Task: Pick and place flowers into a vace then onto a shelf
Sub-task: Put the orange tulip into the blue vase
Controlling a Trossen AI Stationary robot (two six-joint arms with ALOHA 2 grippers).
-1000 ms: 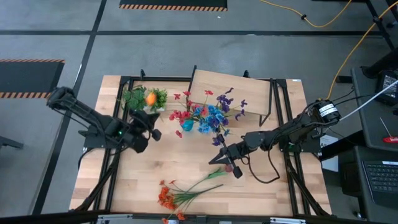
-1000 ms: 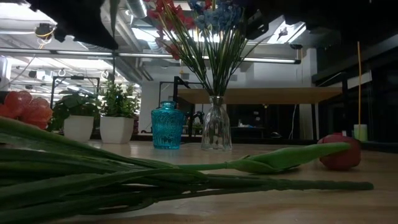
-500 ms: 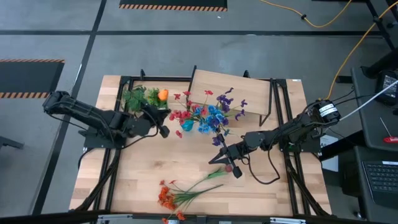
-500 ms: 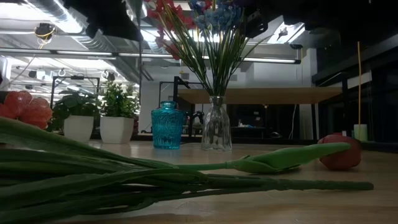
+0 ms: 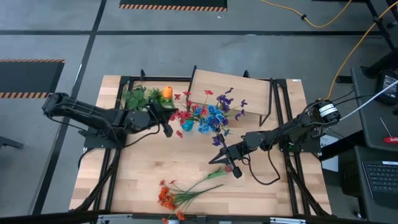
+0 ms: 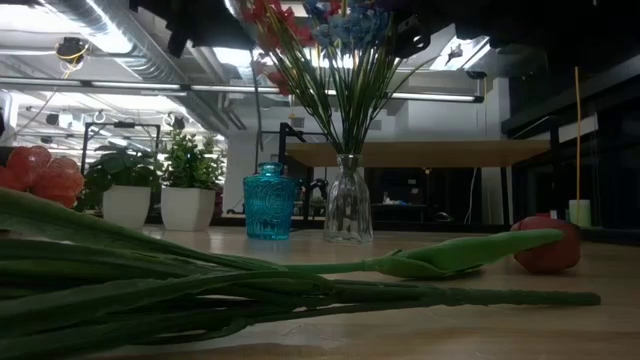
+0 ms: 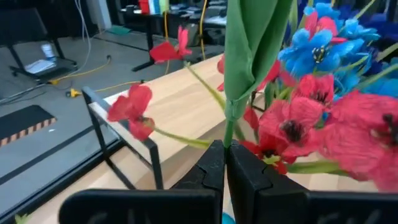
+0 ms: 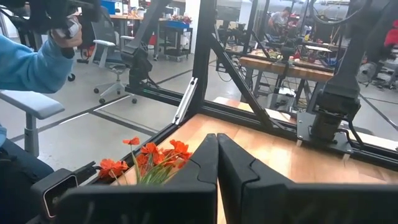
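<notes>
Orange tulip (image 5: pixel 166 92) on green stem | clenched by left gripper (image 7: pixel 224 163), carried beside clear glass vase (image 6: pixel 348 203) for insertion | right gripper (image 5: pixel 219 158) shut, empty, near vase

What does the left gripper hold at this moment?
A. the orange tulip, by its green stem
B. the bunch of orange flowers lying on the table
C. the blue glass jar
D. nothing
A: the left gripper is shut on the green stem below the orange tulip, beside the bouquet in the vase.
</notes>
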